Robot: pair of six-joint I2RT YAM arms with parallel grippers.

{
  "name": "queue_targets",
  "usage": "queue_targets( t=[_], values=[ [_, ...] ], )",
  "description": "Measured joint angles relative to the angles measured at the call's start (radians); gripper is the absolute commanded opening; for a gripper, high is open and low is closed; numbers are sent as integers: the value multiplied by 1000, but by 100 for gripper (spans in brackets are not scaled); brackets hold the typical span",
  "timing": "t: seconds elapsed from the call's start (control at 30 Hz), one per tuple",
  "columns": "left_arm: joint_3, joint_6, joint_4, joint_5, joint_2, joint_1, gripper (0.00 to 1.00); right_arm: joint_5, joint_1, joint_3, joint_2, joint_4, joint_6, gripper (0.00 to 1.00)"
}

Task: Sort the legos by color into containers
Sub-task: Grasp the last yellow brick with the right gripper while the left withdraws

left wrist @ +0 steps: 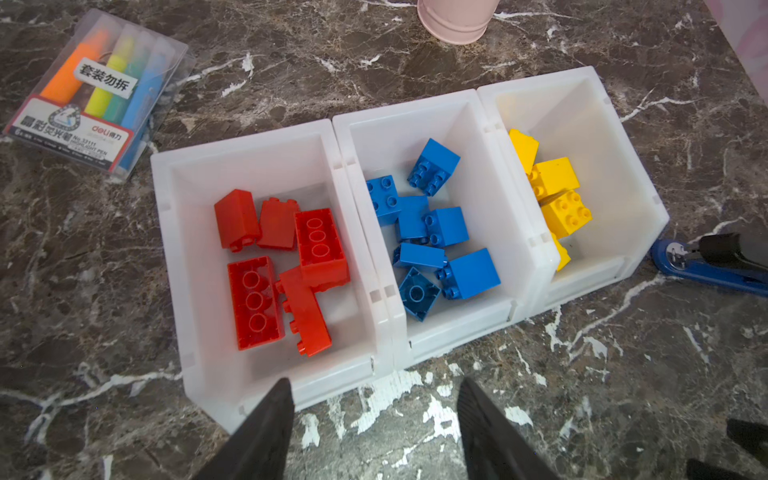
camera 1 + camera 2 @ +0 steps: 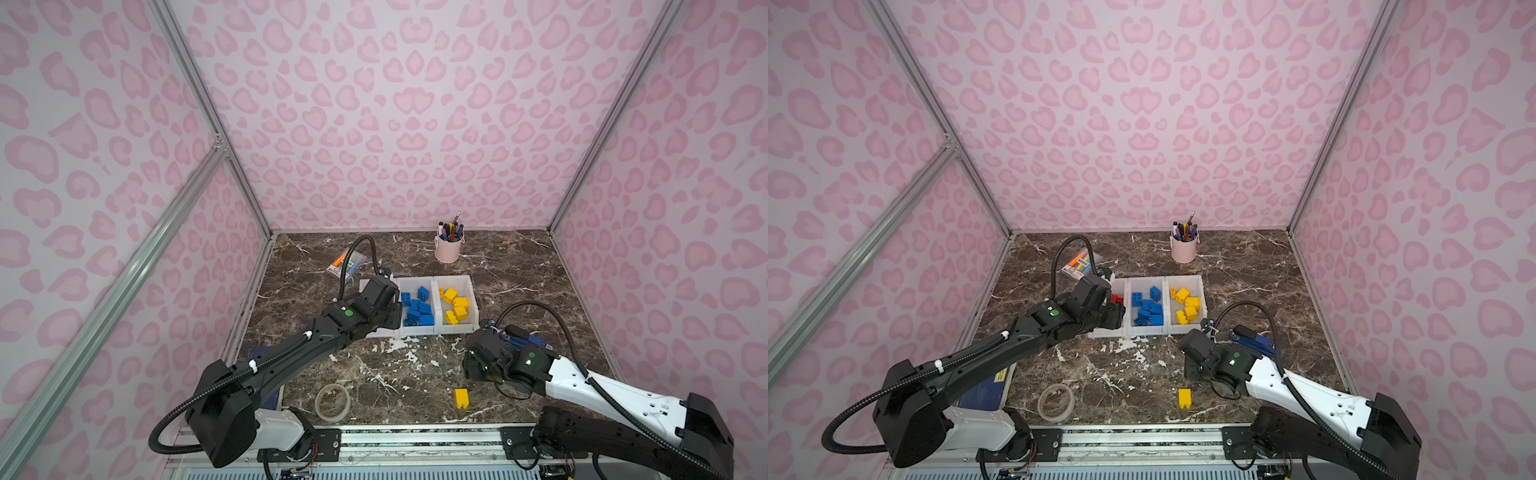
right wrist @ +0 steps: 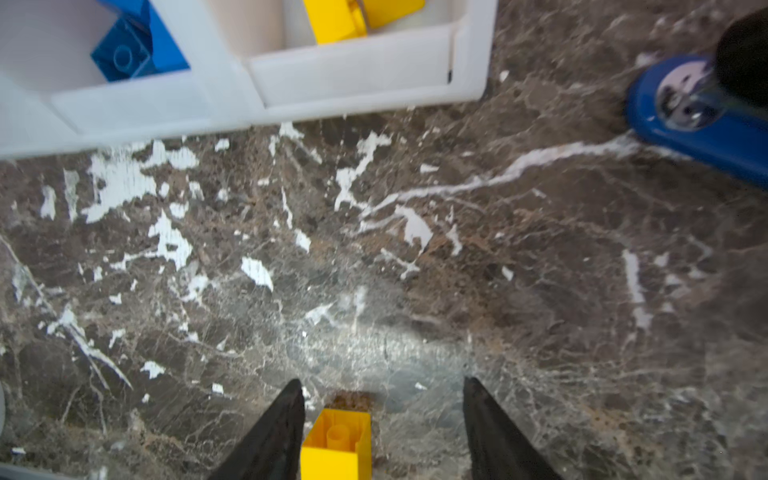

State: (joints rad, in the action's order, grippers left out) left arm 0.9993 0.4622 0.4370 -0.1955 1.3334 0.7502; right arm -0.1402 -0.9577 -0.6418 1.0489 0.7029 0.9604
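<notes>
Three joined white plastic open-top bins [image 1: 340, 120] hold five red studded bricks [image 1: 320, 245], seven blue studded bricks [image 1: 469, 272] and several yellow bricks [image 1: 565, 214], partly hidden by a wall. One oblong yellow plastic brick [image 3: 336, 444] lies on the marble tabletop [image 2: 415, 374], well apart from the bins. Its long axis runs from the bins toward the robot, and its hollow underside shows. The right gripper [image 3: 382, 379] hangs near it, jaws parted and empty. The left gripper [image 1: 374, 379], equally parted and empty, hovers by the red-filled bin's front lip.

In both top views the left arm [image 2: 291, 353] hid most of the container [image 2: 1120, 286] at 9 o'clock of the row, leaving a sliver of red legos [image 2: 1116, 298] in the top right view. In the wrist views the frame cut off the pen cup [image 1: 457, 20], the stapler [image 1: 715, 266] and a blurred yellow lego [image 3: 336, 444].
</notes>
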Motion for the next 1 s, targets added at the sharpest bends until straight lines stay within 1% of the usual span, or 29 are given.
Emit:
queue_targets(
  t=[0.13,0.23,0.47,0.67,0.87,1.0],
  values=[
    [-57,43,-7,-8,-48,0,65,-16,-109,0,58,0,81,62],
    [-79,64,-7,-6,-60,1,65,-16,-162,0,95,-2,126,62],
    [-99,87,-13,-6,-84,4,65,-15,-210,29,109,-25,190,59],
    [-109,105,-18,-6,-89,10,65,-12,-262,38,154,-48,232,50],
    [-113,112,-19,-7,-95,14,65,-12,-286,47,195,-64,260,34],
    [-113,112,-19,-8,-100,16,65,-16,-286,47,189,-64,267,30]
  ],
)
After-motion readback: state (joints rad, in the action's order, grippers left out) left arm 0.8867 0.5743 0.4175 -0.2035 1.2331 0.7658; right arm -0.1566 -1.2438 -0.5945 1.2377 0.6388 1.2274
